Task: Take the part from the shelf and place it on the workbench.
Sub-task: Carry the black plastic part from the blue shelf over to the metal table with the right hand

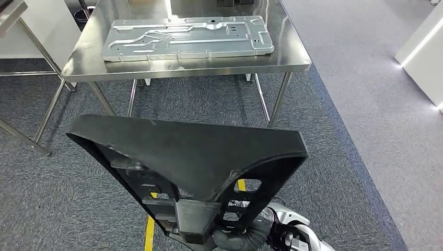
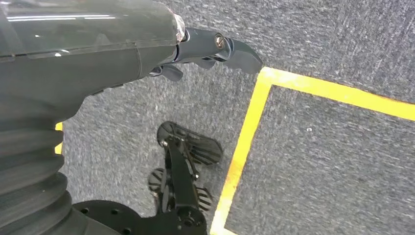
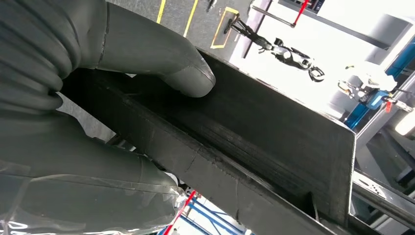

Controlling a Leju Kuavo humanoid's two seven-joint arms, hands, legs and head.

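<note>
A large black part (image 1: 193, 151), flat and wedge-shaped with a ribbed underside, fills the lower middle of the head view, held up above the carpet. My right hand (image 1: 235, 239) grips its narrow lower end. In the right wrist view the thumb (image 3: 186, 73) presses on the part's black edge (image 3: 254, 132). The steel workbench (image 1: 198, 64) stands straight ahead, beyond the part. My left hand (image 2: 98, 54) hangs over the carpet with its fingers stretched out and nothing in them.
A silver stamped metal plate (image 1: 188, 37) covers much of the workbench top. Another steel-legged table (image 1: 31, 31) stands at the left, and a white cabinet (image 1: 423, 47) at the right. Yellow floor tape (image 2: 244, 142) marks the grey carpet by my feet.
</note>
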